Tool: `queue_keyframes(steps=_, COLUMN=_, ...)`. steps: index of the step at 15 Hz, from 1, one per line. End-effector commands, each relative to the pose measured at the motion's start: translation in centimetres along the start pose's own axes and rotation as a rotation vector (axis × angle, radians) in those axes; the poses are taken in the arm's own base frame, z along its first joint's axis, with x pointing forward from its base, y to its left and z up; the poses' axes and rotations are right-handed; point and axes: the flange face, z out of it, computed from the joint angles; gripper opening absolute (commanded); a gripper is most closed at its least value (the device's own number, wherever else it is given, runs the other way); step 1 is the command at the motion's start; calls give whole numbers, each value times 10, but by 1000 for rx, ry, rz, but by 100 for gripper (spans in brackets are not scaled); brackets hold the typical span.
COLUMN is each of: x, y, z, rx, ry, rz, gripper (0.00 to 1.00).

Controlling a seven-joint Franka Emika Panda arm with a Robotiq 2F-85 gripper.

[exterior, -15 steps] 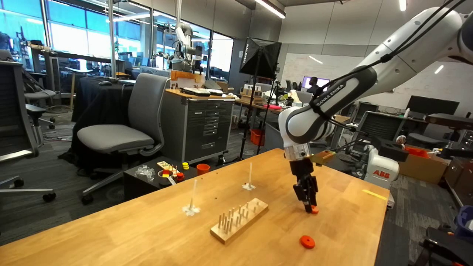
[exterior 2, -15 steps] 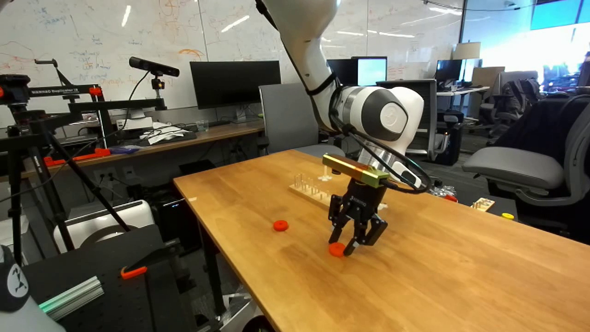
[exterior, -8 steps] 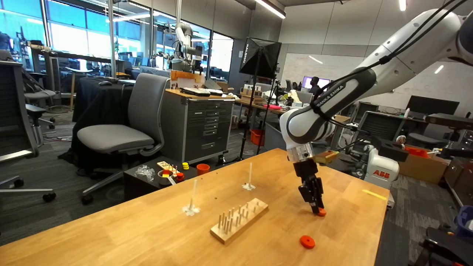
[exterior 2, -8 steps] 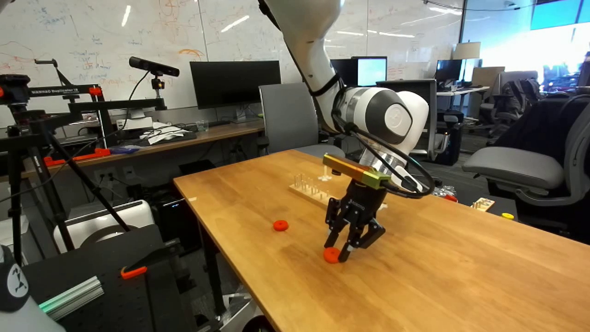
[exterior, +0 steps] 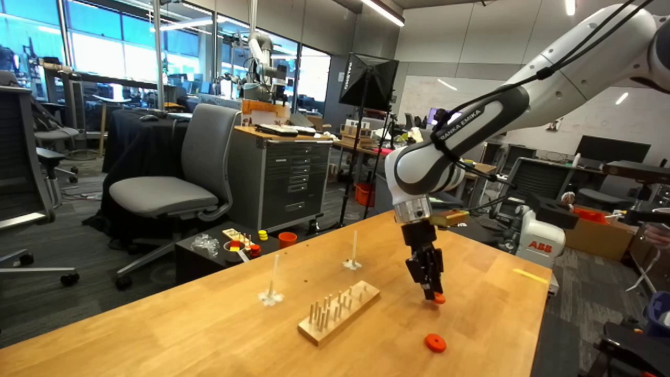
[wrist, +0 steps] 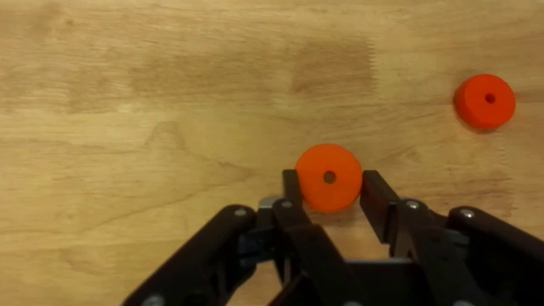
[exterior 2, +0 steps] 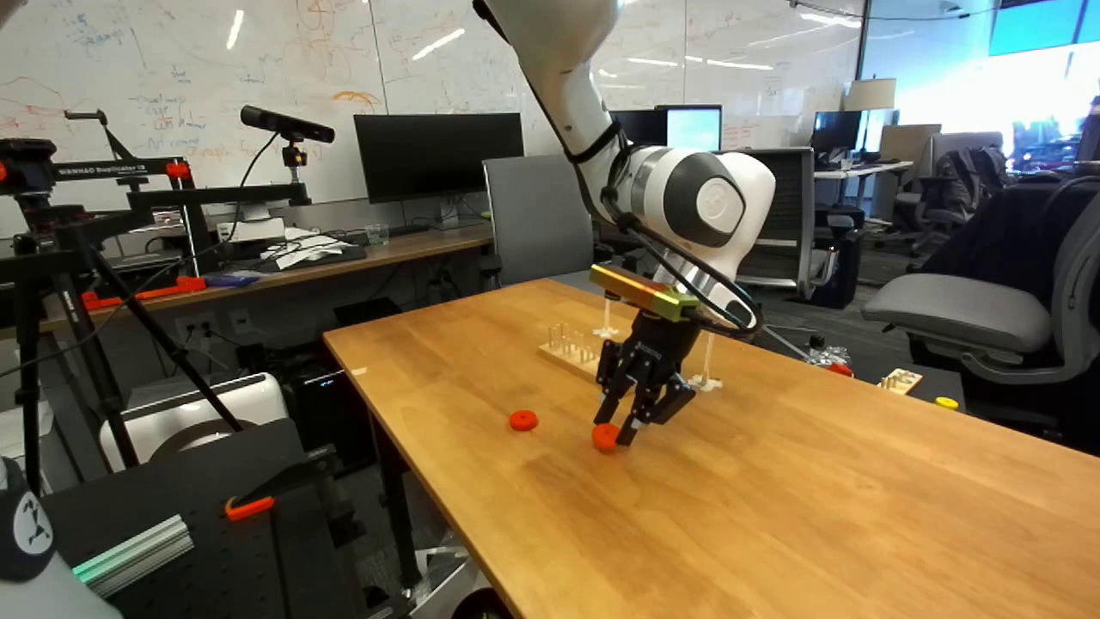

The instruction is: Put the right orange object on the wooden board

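Note:
My gripper (exterior: 434,294) is shut on the right orange object (wrist: 327,197), a small disc with a centre hole, held between both fingertips. In both exterior views the disc (exterior 2: 604,438) looks slightly tilted and just above the tabletop. The gripper also shows in the wrist view (wrist: 330,178). The other red-orange disc (exterior: 430,345) lies flat on the table; it also shows in the wrist view (wrist: 484,112). The wooden board (exterior: 318,335), with rows of upright pegs, lies apart from the gripper. In an exterior view the board (exterior 2: 563,355) is partly hidden behind the gripper.
Two thin upright rods (exterior: 273,277) (exterior: 355,248) are fixed to the wooden table (exterior: 220,330) with white patches, beyond the board. A low black side table (exterior: 196,262) with small items stands past the table's edge. A white ABB arm (exterior: 542,241) stands behind the table.
The gripper, with the disc in it, first shifted slightly, then moved nearer the board and seems a little raised. The other disc and the board have not moved.

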Motion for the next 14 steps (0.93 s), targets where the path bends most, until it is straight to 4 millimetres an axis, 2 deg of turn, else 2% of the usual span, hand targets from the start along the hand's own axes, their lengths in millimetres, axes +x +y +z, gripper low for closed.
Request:
queue_keyframes(steps=1, x=3, y=-33, z=-26, rx=32, ry=28, rz=31, gripper=16)
queue_keyframes(steps=8, x=20, y=-98, z=-61, rx=44, ry=107, rz=62, gripper=16)
queue_keyframes(steps=14, x=32, y=-134, z=-84, rx=56, ry=136, rz=54, gripper=16)
